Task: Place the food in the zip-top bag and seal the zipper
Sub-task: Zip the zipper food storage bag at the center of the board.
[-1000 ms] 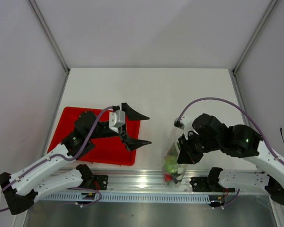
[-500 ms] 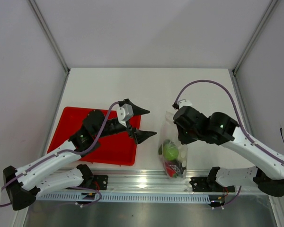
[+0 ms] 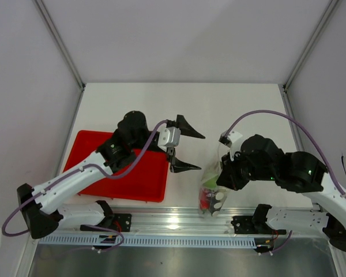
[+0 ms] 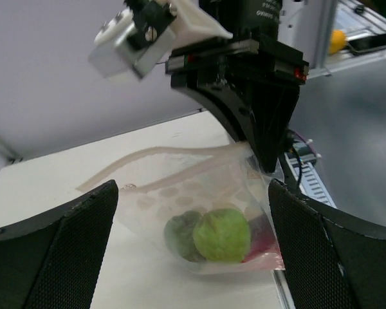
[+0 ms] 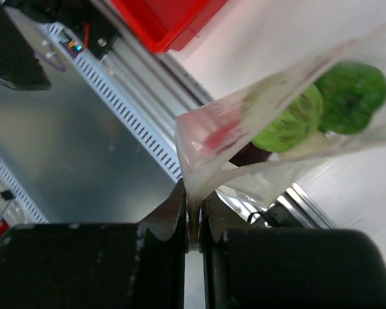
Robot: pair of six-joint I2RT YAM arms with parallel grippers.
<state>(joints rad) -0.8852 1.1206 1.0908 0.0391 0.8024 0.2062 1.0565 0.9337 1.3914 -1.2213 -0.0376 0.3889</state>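
White table (image 3: 219, 104), grey walls. Bag (image 4: 180, 187), near the front edge, is pinched at one corner by the clenched right gripper (image 5: 192, 206), food (image 4: 222, 235) inside. Left gripper (image 3: 190, 151) gapes, empty, beside the red tray (image 3: 132, 179). Risk — mouth seemingly unsealed; a tilt or slipping pinch could spill it.

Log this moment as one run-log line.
right gripper: shut on bag | left gripper: open, facing bag | food: in bag | zipper: seal unclear

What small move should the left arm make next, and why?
Probably ease the open left end effector forward to the free end of the zipper. The right end effector pinches one corner of the zip-top bag, the food hangs inside, and the mouth looks unsealed.
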